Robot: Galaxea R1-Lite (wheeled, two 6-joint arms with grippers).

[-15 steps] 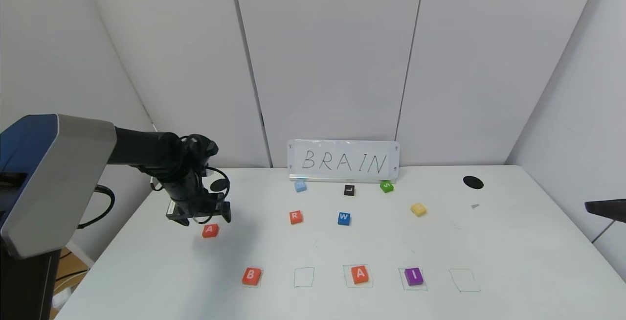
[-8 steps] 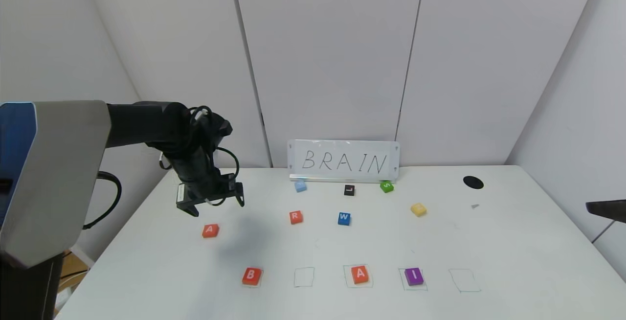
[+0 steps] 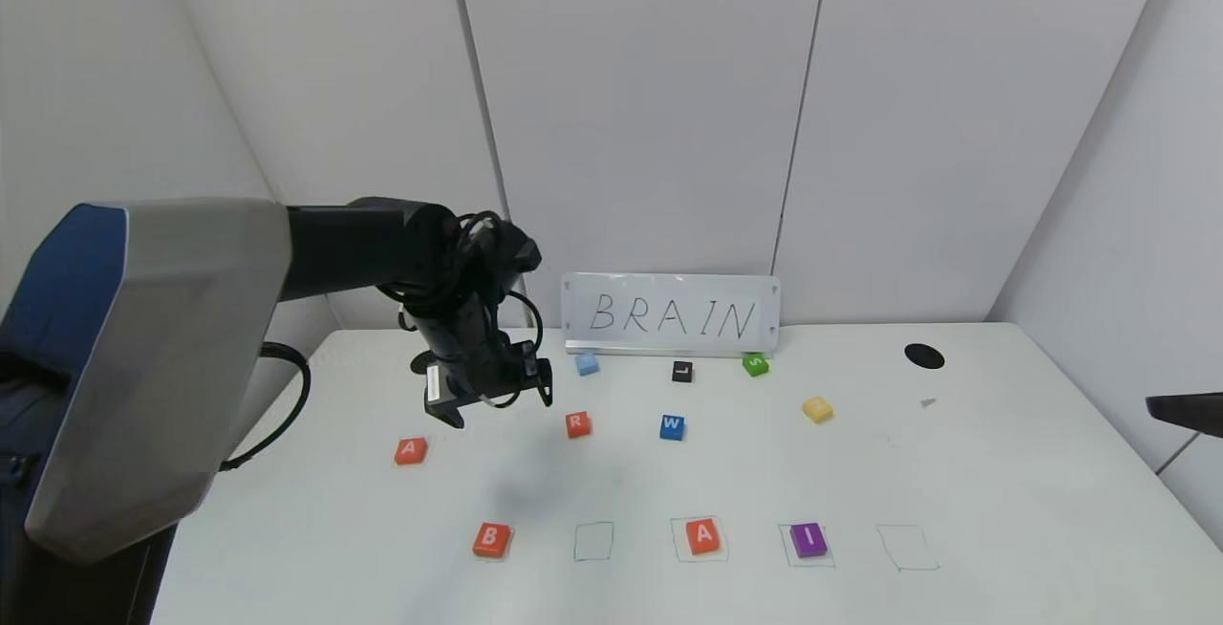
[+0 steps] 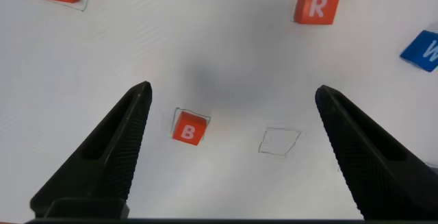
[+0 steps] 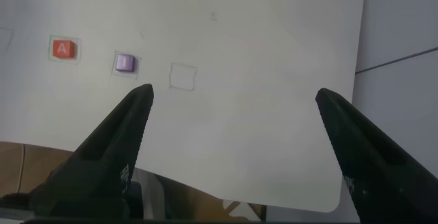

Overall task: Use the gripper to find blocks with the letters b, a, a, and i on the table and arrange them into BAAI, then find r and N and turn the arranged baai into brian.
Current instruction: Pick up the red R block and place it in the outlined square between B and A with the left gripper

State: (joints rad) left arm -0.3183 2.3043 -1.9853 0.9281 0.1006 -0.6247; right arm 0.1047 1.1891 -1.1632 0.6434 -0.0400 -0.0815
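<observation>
My left gripper (image 3: 499, 407) is open and empty. It hovers above the table (image 3: 1003, 472) between the loose orange-red A block (image 3: 410, 450) and the orange-red R block (image 3: 576, 424). In the front row, B (image 3: 491, 539), A (image 3: 703, 535) and purple I (image 3: 808, 539) lie on drawn squares, with an empty square (image 3: 593, 541) between B and A. The yellow N block (image 3: 817, 408) lies at the back right. The left wrist view shows open jaws (image 4: 233, 90) over B (image 4: 188, 128), with R (image 4: 317, 5) beyond. My right gripper (image 5: 233, 97) is open and parked off the table's right edge (image 3: 1185, 410).
A white sign reading BRAIN (image 3: 671, 314) stands at the back. Before it lie a light-blue block (image 3: 587, 363), a black L (image 3: 681, 372), a green S (image 3: 755, 364) and a blue W (image 3: 672, 426). A black hole (image 3: 924, 355) is at the far right. Another empty square (image 3: 908, 547) lies right of I.
My left gripper has risen from just behind the loose A block and moved right toward the R block, empty. The A block has stayed where it was.
</observation>
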